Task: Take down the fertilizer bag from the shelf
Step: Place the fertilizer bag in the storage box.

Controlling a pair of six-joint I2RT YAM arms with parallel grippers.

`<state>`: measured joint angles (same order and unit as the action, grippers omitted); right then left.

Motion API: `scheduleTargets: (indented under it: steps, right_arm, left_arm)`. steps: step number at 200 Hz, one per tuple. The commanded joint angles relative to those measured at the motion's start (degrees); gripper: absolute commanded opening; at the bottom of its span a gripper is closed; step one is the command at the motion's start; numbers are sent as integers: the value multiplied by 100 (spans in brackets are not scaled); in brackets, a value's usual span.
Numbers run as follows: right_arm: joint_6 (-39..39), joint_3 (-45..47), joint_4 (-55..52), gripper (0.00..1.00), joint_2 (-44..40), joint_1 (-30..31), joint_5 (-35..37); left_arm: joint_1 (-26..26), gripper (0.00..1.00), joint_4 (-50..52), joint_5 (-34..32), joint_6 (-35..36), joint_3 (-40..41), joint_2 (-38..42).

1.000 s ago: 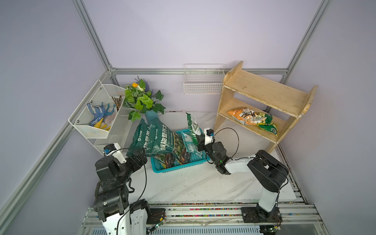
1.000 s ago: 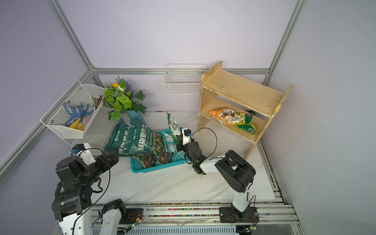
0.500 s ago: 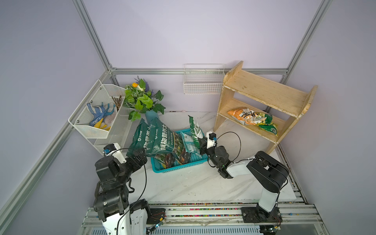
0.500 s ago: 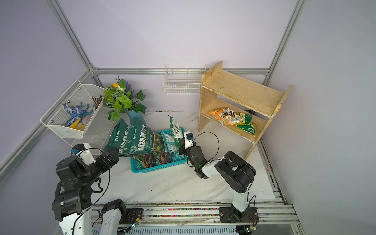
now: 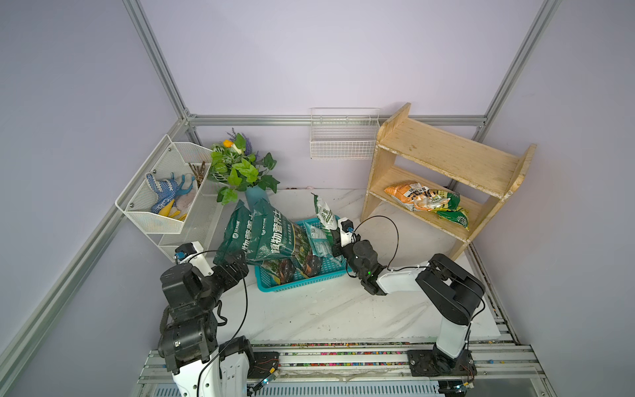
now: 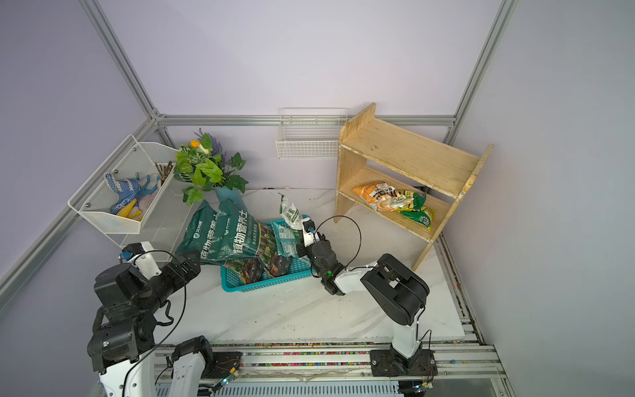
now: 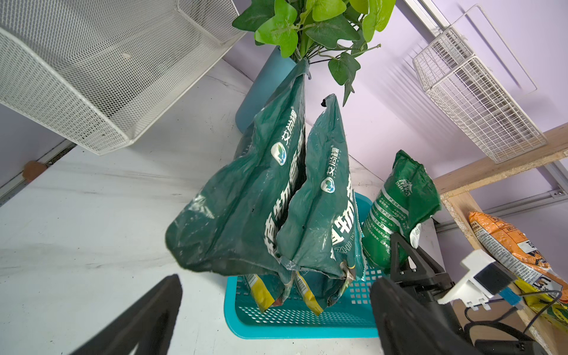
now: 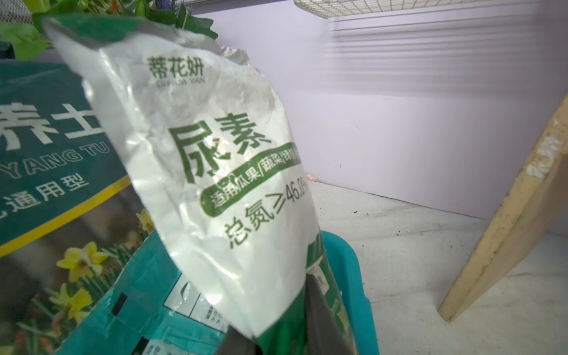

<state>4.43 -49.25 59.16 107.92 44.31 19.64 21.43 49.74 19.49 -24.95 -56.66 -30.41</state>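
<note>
Right pincer (image 5: 334, 237) (clutching the fertilizer bag (image 5: 323, 213)) edged toward the basket (image 5: 299, 283).

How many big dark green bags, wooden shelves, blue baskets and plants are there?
Big dark green bags: 2
Wooden shelves: 1
Blue baskets: 1
Plants: 1
Total: 5

upright white-green fertilizer bag (image 5: 323, 213), off shelf (image 5: 446, 153)

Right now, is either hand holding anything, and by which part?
The right hand grips the white-and-green fertilizer bag by its lower end. The left hand is open and empty.
</note>
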Motion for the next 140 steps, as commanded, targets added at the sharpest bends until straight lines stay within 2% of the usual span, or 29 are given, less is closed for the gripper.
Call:
scheduleTargets:
  steps: [1, 38, 80, 98, 118, 140]
  right_arm:
    - [808, -8, 241, 0, 364, -151, 459]
    - [782, -6, 417, 0, 590, -226, 120]
    - [636, 382, 403, 2, 300, -326, -299]
    - [565, 694, 685, 13, 162, -352, -368]
    - [505, 814, 910, 39, 142, -362, -394]
    - [481, 662, 602, 58, 150, -362, -489]
  left_arm:
    - [41, 99, -43, 91, 8, 41, 53]
    - [37, 100, -43, 100, 8, 41, 42]
    - [37, 100, -43, 97, 8, 41, 51]
    - [37, 100, -43, 104, 8, 41, 53]
    - [37, 99, -43, 91, 8, 47, 48]
    - [37, 100, -43, 84, 7, 45, 53]
